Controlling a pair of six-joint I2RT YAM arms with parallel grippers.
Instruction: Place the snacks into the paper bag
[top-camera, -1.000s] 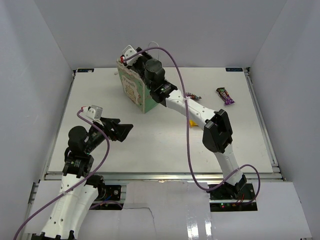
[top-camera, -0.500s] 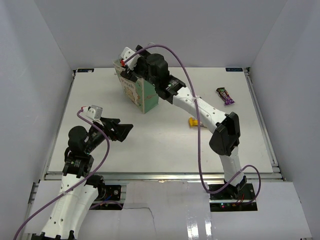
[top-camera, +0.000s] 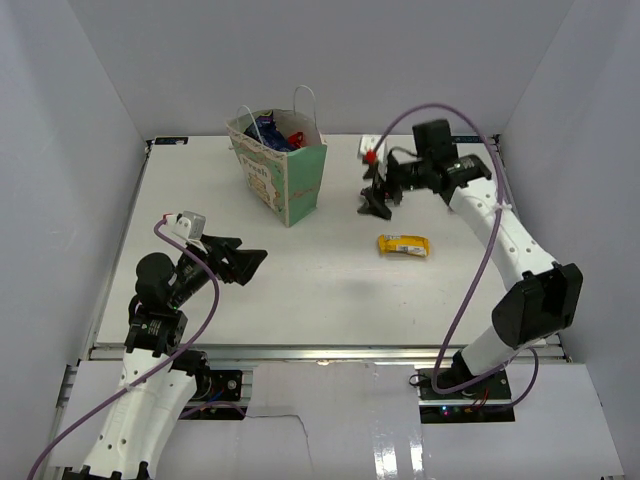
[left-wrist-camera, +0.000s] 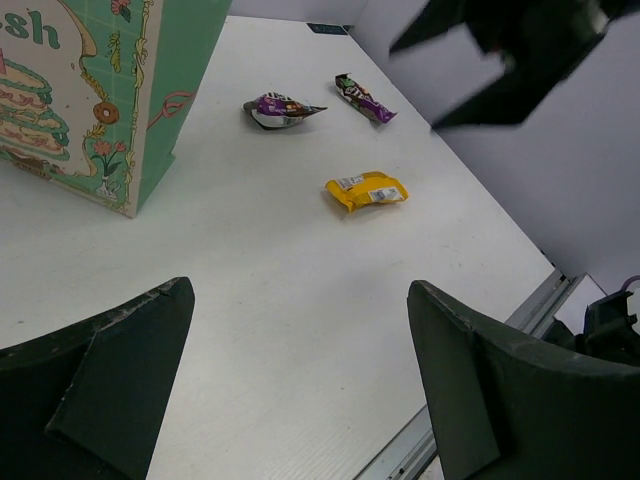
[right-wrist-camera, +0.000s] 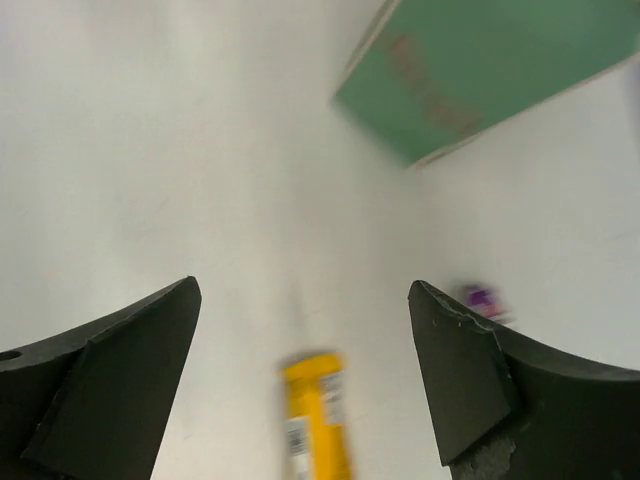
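Paper bag (top-camera: 305, 182) stands uncovered, right fingers (right-wrist-camera: 100, 385) withdrawn, spread.

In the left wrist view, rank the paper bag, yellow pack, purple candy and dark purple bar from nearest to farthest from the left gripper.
1. Paper bag, on the left.
2. Yellow pack, mid-table.
3. Purple candy, beyond it, leftward.
4. Dark purple bar, farthest back, right of the candy.

Mint-green upright paper bag (top-camera: 290, 185): mouth clear from above. Bare white tabletop (top-camera: 300, 285) in front of it; to its right, black right gripper (top-camera: 373, 205) and flat yellow packet (top-camera: 402, 245)
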